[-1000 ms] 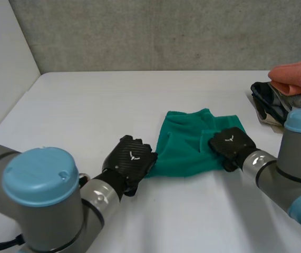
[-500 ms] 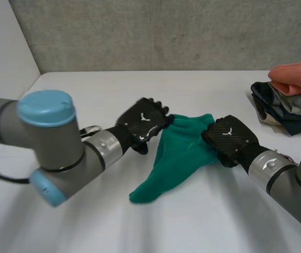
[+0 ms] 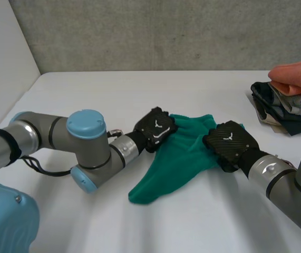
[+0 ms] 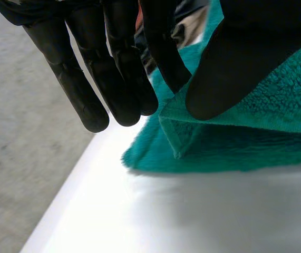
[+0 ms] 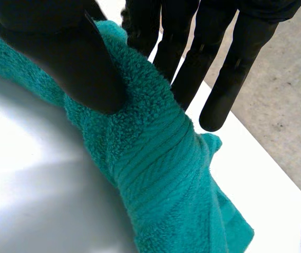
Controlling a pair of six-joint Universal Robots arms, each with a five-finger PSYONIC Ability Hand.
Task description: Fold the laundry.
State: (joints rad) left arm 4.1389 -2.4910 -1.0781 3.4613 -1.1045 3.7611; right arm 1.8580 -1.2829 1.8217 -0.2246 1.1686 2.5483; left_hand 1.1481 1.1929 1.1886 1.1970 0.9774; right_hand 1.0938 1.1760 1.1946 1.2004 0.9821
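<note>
The left hand (image 3: 155, 128) pinches one corner of the green towel (image 3: 179, 158) between thumb and fingers. The right hand (image 3: 229, 143) grasps the opposite corner (its thumb presses the cloth against the fingers). The towel spans between both hands, and its loose end trails on the white table (image 3: 87, 100), nearer the robot than the left hand.

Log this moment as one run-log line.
left hand: pinches green towel corner | right hand: pinches opposite edge | towel: spans both hands, near end on table | folded pile: far right
</note>
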